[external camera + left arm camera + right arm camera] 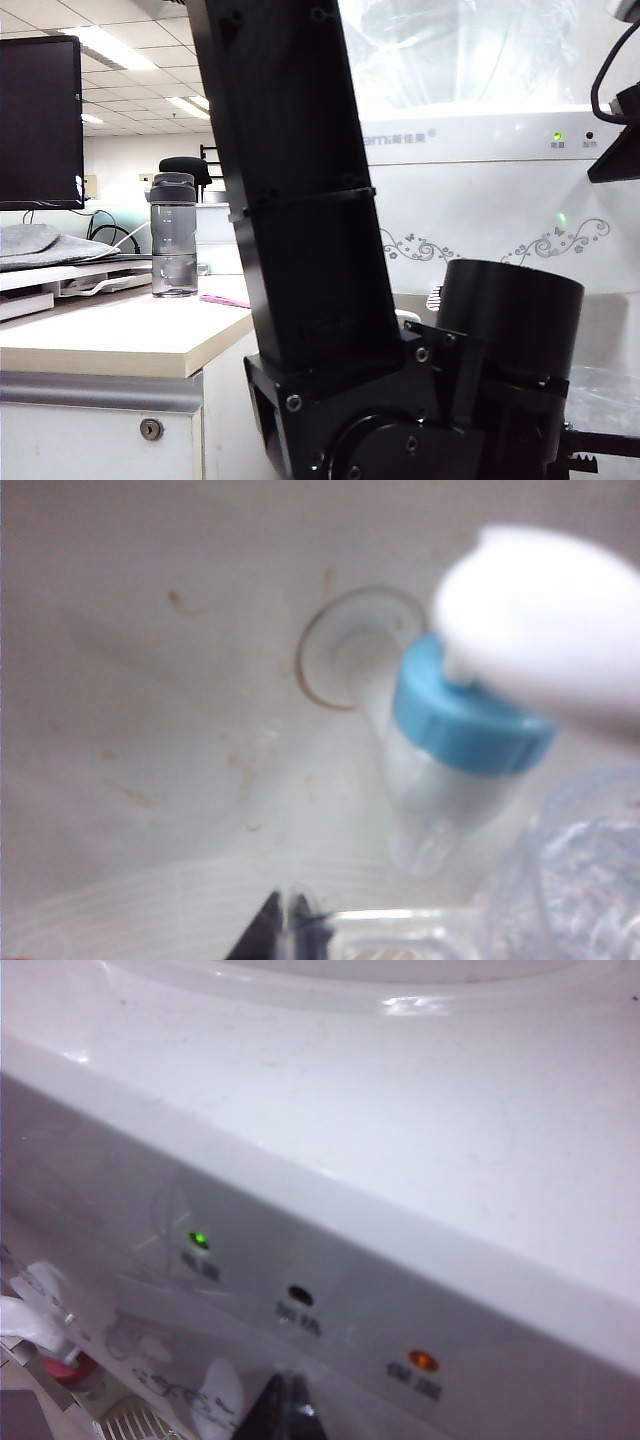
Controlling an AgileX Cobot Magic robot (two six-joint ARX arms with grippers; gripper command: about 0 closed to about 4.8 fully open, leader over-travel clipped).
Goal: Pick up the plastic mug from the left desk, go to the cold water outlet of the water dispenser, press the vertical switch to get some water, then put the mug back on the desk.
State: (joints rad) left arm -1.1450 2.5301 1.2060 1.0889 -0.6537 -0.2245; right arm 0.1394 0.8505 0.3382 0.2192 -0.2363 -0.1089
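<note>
In the left wrist view the cold water outlet, a white tap with a blue collar, juts from the dispenser wall, its spout pointing down. Its white vertical switch is blurred and close to the camera. The plastic mug, clear and dimpled, sits close beside the spout. My left gripper is shut on the mug's thin clear handle. My right gripper is shut and empty, in front of the water dispenser by its indicator lights. The left desk holds no mug.
My left arm's black links fill the middle of the exterior view and hide the taps. A smoky-grey bottle and a monitor stand on the desk. The red-collared tap shows in the right wrist view.
</note>
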